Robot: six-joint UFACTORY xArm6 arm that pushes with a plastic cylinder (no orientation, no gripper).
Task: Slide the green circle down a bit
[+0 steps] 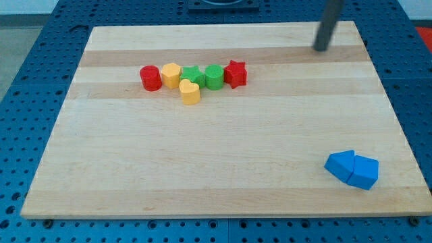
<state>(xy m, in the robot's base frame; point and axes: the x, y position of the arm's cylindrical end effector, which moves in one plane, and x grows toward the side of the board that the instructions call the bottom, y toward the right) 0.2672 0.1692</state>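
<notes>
The green circle [214,76] sits in a tight row of blocks on the wooden bench [223,169], well apart from my tip [320,49], which stands off toward the view's right and slightly nearer the view's top. The tool is a bare rod, carrying nothing and touching no block. From my tip, the row runs away to the view's left: a red star [235,73] nearest, pressed against the green circle, then a green star-like block [193,76], a yellow hexagon-like block [171,74] and a red cylinder [150,78], with a second yellow block [190,92] tucked just below. Two blue blocks [352,169] lie together far below my tip. Because neighbours hem the circle on both sides, a downward push likely demands an approach from the row's top edge, squarely centred to avoid dragging the star
</notes>
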